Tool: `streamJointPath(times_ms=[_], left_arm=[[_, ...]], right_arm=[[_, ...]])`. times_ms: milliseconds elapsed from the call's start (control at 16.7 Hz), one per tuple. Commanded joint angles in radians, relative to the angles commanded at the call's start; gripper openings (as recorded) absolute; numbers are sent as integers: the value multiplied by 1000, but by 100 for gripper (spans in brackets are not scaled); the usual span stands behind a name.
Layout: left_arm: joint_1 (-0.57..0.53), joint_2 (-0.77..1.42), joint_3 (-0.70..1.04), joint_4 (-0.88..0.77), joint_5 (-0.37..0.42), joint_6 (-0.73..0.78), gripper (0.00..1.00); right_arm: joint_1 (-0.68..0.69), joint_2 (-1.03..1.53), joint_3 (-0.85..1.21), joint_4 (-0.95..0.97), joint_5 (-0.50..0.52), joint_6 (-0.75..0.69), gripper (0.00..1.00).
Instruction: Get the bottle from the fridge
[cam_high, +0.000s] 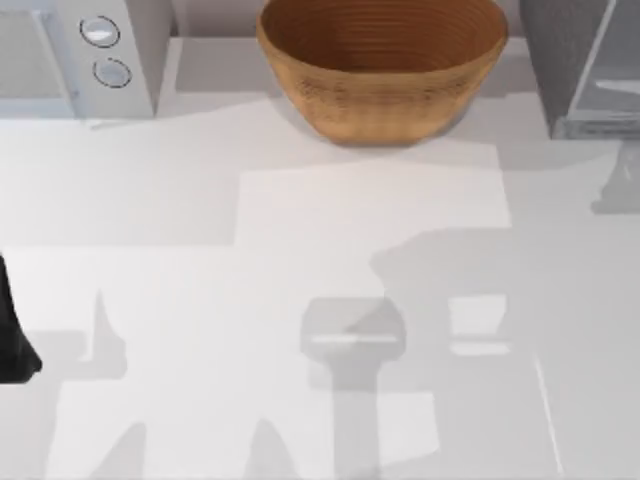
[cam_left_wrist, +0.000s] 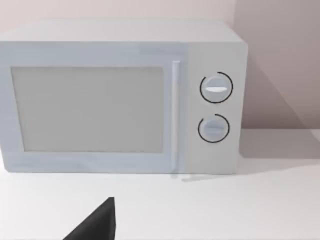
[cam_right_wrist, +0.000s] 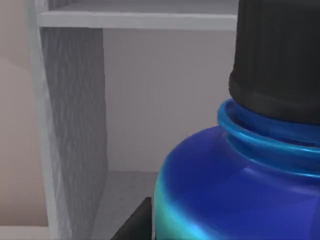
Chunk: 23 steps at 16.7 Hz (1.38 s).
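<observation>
The bottle (cam_right_wrist: 240, 190) is at the right gripper, in front of the fridge (cam_high: 575, 70), at the top view's upper right, filling the right of the right wrist view. It looks small, stiff and glossy (probably light, possibly slippery); the rounded body below the cap (cam_right_wrist: 280, 60) seems the best hold. Whether the right gripper's fingers are open or closed I cannot tell. The bowl (cam_high: 380, 65) and microwave (cam_left_wrist: 120, 95) stand clear. The left arm (cam_high: 12, 330) is parked at left.
</observation>
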Motion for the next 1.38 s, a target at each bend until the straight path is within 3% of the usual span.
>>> streamJointPath(times_ms=[420, 660, 900, 1380], left_arm=[[0, 0, 0, 0, 0, 0, 100], [0, 0, 0, 0, 0, 0, 100], [0, 0, 0, 0, 0, 0, 100], [0, 0, 0, 0, 0, 0, 100]], right_arm=[[115, -799, -341, -453, 106, 7, 0], [173, -1108, -479, -647, 157, 6, 0], [206, -1251, -540, -739, 185, 2, 0], [218, -1225, -530, -713, 197, 4, 0]])
